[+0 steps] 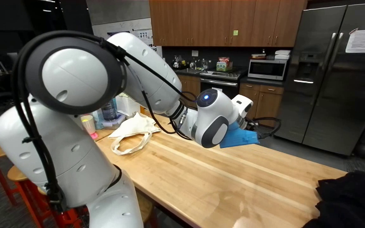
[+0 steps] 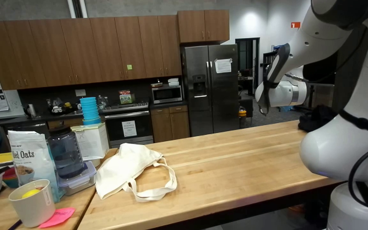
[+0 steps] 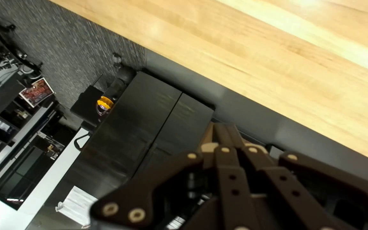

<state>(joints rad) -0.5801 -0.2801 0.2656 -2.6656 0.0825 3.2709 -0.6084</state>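
Observation:
My gripper (image 3: 225, 131) is shut in the wrist view, its fingertips pressed together with nothing between them. It hangs in the air near the far edge of the wooden table (image 1: 201, 177), with the dark fridge beyond. A blue sheet (image 1: 238, 138) shows right beside the gripper end in an exterior view; how it is attached, I cannot tell. A cream cloth bag (image 2: 123, 169) lies crumpled on the table with its strap looped toward the middle, well apart from the gripper. Black cloth (image 1: 353, 201) is heaped at the opposite end.
Beyond the bag stand a cup (image 2: 33, 203), an oats pouch (image 2: 32, 159), a dark jug (image 2: 65, 151) on a lidded container (image 2: 78, 179), and a white box (image 2: 92, 140) under stacked blue cups (image 2: 89, 110). Stools (image 1: 19, 174) stand by the arm's base.

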